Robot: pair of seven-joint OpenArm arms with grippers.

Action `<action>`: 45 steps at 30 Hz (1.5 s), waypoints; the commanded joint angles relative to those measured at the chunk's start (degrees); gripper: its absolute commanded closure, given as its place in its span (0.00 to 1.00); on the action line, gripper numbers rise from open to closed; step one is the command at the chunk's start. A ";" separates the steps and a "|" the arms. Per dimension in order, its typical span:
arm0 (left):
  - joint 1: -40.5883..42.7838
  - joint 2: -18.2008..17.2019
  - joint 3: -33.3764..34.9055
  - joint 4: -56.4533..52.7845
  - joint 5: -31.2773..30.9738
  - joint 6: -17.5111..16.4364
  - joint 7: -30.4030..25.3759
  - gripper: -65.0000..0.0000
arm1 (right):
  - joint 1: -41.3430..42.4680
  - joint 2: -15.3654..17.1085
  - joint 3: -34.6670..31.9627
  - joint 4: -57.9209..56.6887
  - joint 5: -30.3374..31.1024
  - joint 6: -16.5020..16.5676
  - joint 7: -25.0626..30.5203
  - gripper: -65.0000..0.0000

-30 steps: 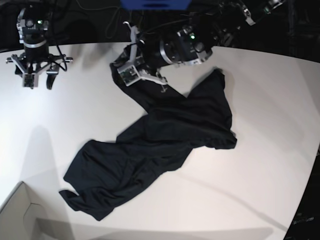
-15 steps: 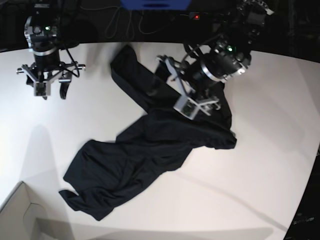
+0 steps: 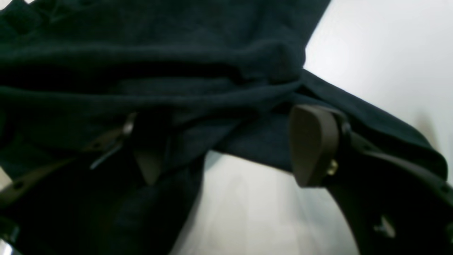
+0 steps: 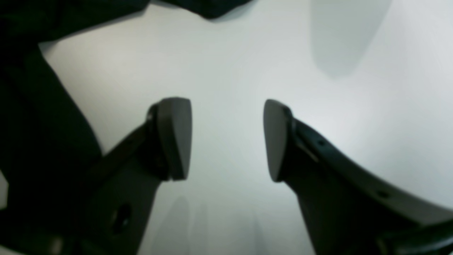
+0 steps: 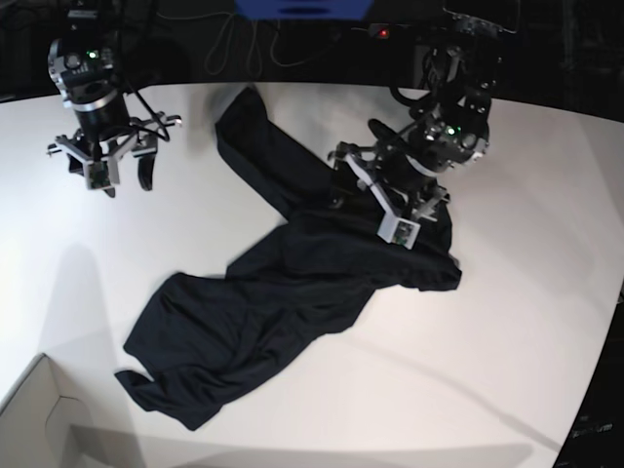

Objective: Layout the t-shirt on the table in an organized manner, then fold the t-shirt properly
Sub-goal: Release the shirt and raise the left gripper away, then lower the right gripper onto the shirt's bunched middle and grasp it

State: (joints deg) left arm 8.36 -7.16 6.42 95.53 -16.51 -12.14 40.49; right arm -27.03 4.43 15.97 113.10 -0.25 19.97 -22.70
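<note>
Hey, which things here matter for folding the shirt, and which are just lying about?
For the job:
- crumpled black fabric t-shirt
- large white table
- left hand, open
- right hand, open

Just lying about:
- pale cardboard box corner
- blue object behind the table

Left pincer (image 3: 226, 148) (image 4: 226, 140) wide open, right part open, both well above the table.

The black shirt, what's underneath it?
The t-shirt lies crumpled on the white table, which shows all around it. Whatever might sit beneath the bunched cloth is covered, so I cannot tell.

No text, label, brand, number or sign can be read in any view.
</note>
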 commanded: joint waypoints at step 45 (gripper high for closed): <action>6.89 -6.25 -30.90 9.84 -1.11 -0.83 -0.89 0.77 | 5.18 6.17 -12.93 -0.88 -0.06 14.54 1.56 0.35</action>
State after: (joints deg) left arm 15.99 -12.82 -24.49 104.31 -17.02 -12.75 41.12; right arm -22.02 10.17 2.55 111.37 -1.13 34.33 -22.55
